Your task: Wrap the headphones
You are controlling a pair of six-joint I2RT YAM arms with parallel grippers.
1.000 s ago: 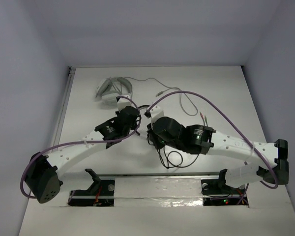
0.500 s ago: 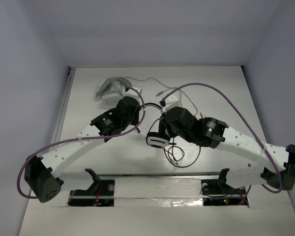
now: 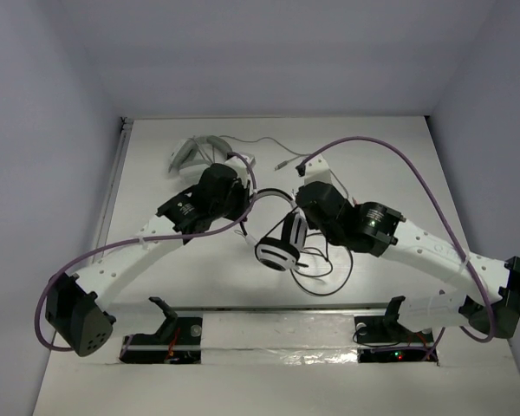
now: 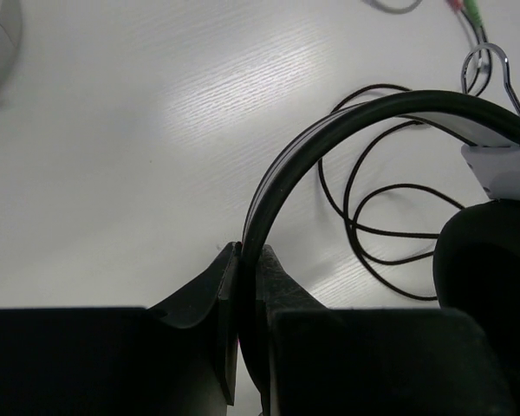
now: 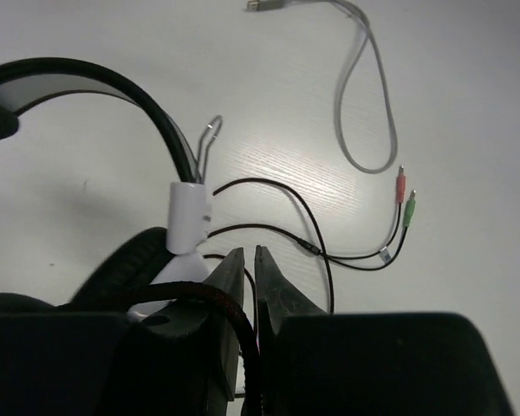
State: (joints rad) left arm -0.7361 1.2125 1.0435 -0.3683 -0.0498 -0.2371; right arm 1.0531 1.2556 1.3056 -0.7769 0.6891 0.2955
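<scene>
The headphones hang between my two grippers; one white and black earcup [image 3: 277,251] tilts below the thin black headband [image 3: 269,192]. My left gripper [image 3: 247,198] is shut on the headband [image 4: 329,130], pinched between its jaws [image 4: 250,251]. My right gripper [image 3: 302,195] is shut, apparently on the thin black cable [image 5: 312,247] just below the white slider [image 5: 189,217]; its tips [image 5: 249,253] nearly touch. The cable lies in loose loops on the table [image 3: 316,269], also in the left wrist view [image 4: 373,230]. It ends in pink and green plugs [image 5: 405,199].
Pale grey-white headphones [image 3: 195,156] lie at the far left, partly behind my left arm. Their grey cable [image 3: 269,143] runs right and loops [image 5: 368,113] near the plugs. The table's near edge has a metal rail [image 3: 277,308].
My right gripper has moved toward the far side and away from the left one. The headphones came out from under the arms, and the earcup now hangs in view between them.
</scene>
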